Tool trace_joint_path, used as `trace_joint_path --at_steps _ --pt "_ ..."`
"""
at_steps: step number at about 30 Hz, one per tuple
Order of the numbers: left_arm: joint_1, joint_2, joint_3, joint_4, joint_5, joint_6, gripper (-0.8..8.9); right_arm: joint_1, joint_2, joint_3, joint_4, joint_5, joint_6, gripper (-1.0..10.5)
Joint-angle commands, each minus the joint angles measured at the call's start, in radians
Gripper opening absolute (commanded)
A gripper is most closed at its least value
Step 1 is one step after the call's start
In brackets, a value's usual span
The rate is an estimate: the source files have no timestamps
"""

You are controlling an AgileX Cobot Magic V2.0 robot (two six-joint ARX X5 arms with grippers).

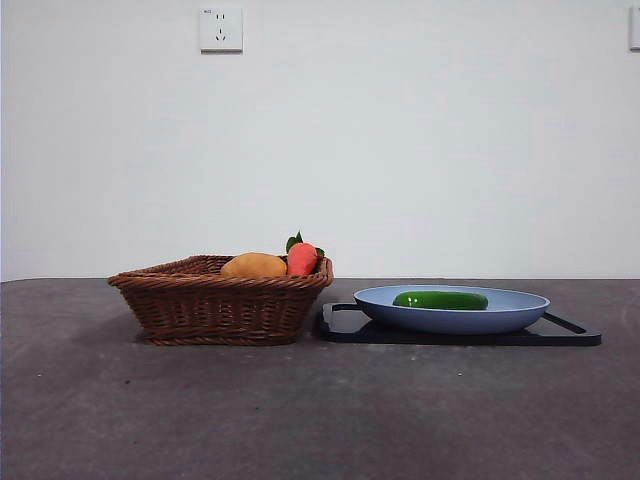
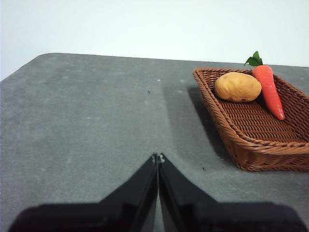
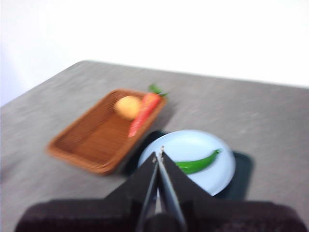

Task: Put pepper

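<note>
The pepper (image 1: 440,300) lies on its side in a pale blue plate (image 1: 510,312), long and glossy dark green, roughly across the plate's middle and touching nothing else. From the right wrist camera it shows as a curved green shape (image 3: 198,163) on the plate (image 3: 193,145), though that view is blurred. The plate sits on a flat black tray (image 1: 575,333), whose edges stick out past the plate on both sides.

Just left of the tray, close against its edge, stands a brown wicker basket (image 1: 215,310). Inside it, at the far end, rest a rounded yellow-orange potato-like piece (image 1: 254,266) and a carrot (image 1: 302,259) with green leaves; the two lie side by side (the carrot stretches along the basket's right wall, leaves toward the far end). Everything stands on a dark grey bench (image 1: 320,410) before a white wall with a power socket (image 1: 221,30) high up.

Neither arm reaches into the front view. The left gripper (image 2: 158,157) hangs over bare bench to the left of the basket, its jaws pressed together with nothing between them. The right gripper (image 3: 159,153) hovers high and well back on the near side of the plate, jaws likewise closed tip to tip and empty.
</note>
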Motion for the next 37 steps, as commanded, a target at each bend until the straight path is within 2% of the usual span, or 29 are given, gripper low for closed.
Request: trace_joint_path --at_steps 1,5,8,14,26,37 --pt "0.003 -0.004 -0.011 0.01 0.006 -0.006 0.08 -0.002 -0.077 -0.156 0.161 0.065 0.051 0.0" --pt "0.003 -0.004 -0.011 0.01 0.006 -0.006 0.08 -0.001 -0.192 -0.359 0.343 0.153 0.123 0.0" --pt "0.003 -0.004 -0.011 0.01 0.006 -0.006 0.08 -0.001 -0.265 -0.488 0.429 0.204 0.143 0.0" --pt "0.003 -0.004 -0.011 0.01 0.006 -0.006 0.08 0.006 -0.36 -0.637 0.444 0.272 0.152 0.0" --pt "0.003 -0.004 -0.011 0.01 0.006 -0.006 0.08 0.011 -0.451 -0.768 0.447 0.275 0.182 0.0" --pt "0.003 -0.004 -0.011 0.01 0.006 -0.006 0.08 0.011 -0.484 -0.772 0.358 0.272 0.183 0.0"
